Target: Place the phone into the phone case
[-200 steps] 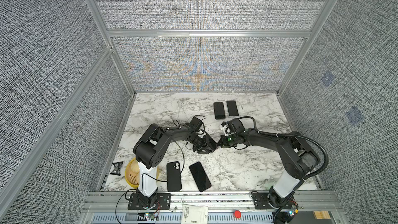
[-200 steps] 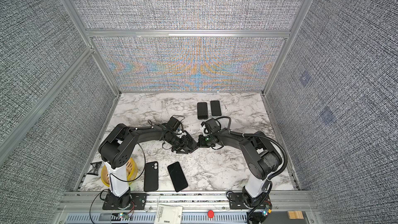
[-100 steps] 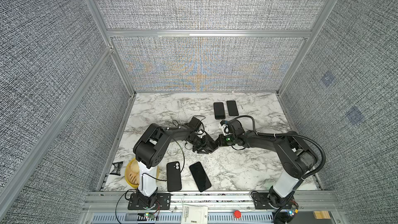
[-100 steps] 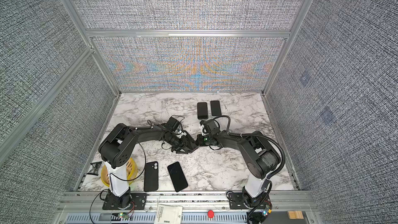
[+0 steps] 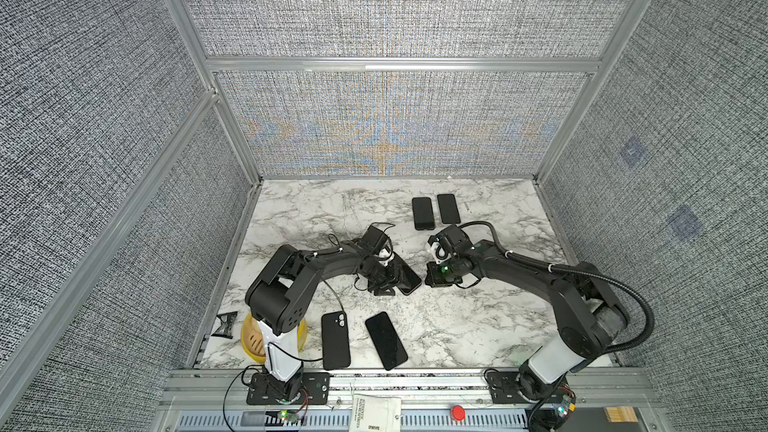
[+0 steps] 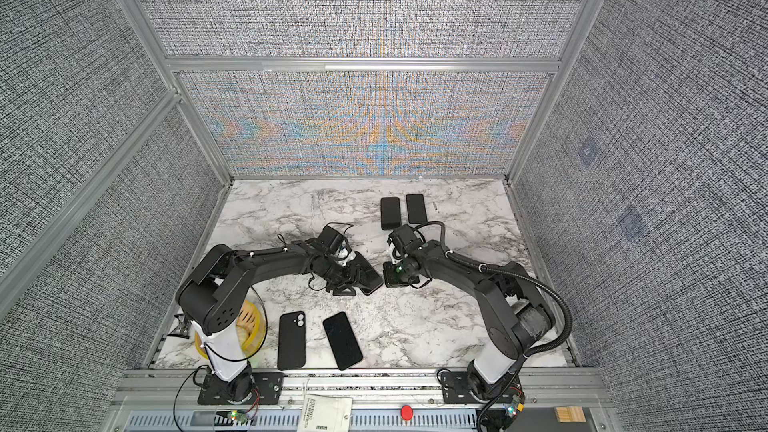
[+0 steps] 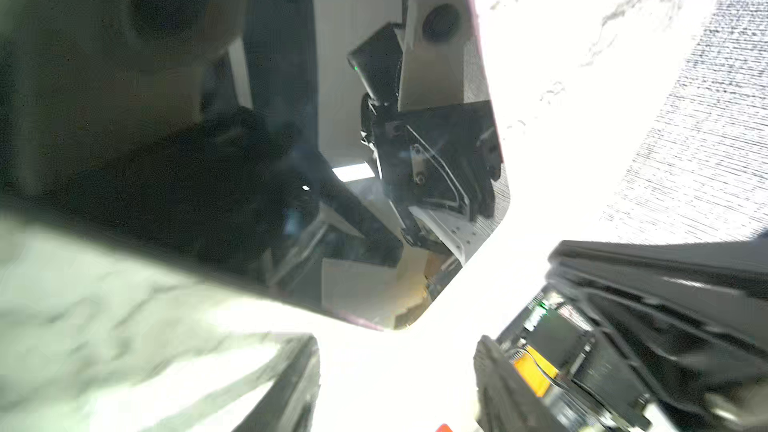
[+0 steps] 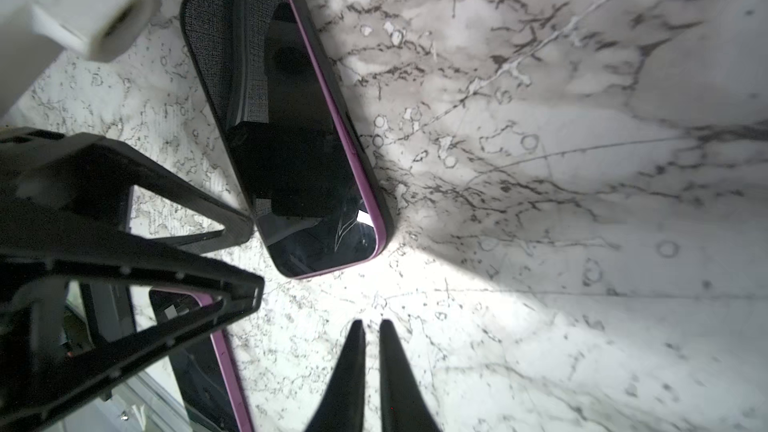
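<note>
A phone (image 8: 291, 118) with a purple edge lies screen up in the middle of the marble table, and the rim of a black phone case (image 8: 386, 226) shows around it. In both top views it lies between the two grippers (image 5: 406, 278) (image 6: 370, 275). My left gripper (image 7: 397, 384) (image 5: 388, 283) stands open just short of the phone's near corner, with only bare table between its fingers (image 7: 291, 384). My right gripper (image 8: 371, 328) (image 5: 430, 282) points down at the table beside the phone's end, its fingertips a thin slit apart and holding nothing.
At the front edge lie a black case or phone back with camera holes (image 5: 335, 340) and a black phone (image 5: 385, 340). Two dark phones (image 5: 423, 213) (image 5: 448, 208) lie at the back. A yellow dish (image 5: 251, 338) sits behind the left arm's base.
My left gripper's jaws have spread wider beside the phone. The right fingertips have parted by a slit. Both arms stay about where they were.
</note>
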### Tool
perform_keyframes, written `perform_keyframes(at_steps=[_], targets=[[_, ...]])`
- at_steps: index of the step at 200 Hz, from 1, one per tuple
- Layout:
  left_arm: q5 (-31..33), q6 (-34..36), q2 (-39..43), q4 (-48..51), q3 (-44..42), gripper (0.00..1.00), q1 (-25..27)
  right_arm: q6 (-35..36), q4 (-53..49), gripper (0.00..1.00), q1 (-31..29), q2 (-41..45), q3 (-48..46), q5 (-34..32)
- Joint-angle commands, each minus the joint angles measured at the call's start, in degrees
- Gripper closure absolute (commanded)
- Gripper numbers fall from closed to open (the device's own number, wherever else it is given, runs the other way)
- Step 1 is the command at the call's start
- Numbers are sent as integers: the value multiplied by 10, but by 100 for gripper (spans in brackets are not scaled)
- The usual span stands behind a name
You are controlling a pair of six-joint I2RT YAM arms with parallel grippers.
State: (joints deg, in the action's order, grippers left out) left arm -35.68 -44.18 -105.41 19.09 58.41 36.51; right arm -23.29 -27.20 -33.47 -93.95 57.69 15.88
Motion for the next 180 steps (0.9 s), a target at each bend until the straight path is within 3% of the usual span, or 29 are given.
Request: perform_keyframes(at_steps=[1, 73, 107, 142, 159, 180], targets=[[110, 15, 4, 61, -13, 32, -2, 32, -53, 83, -2, -3, 18, -19], [105, -8, -65, -18, 52, 30, -33, 71, -73, 71, -2, -28, 75, -26], [98, 23, -122, 18, 126, 30, -41, 41, -60, 69, -3, -19, 63, -20], [94, 43, -107, 49, 136, 30, -52, -26, -56, 69, -3, -8, 48, -37], [58, 43, -86, 46, 115, 31, -51, -76, -35, 69, -4, 6, 27, -46], [-36, 37, -65, 3, 80, 35, -47, -126, 12, 69, -3, 17, 2, -37]])
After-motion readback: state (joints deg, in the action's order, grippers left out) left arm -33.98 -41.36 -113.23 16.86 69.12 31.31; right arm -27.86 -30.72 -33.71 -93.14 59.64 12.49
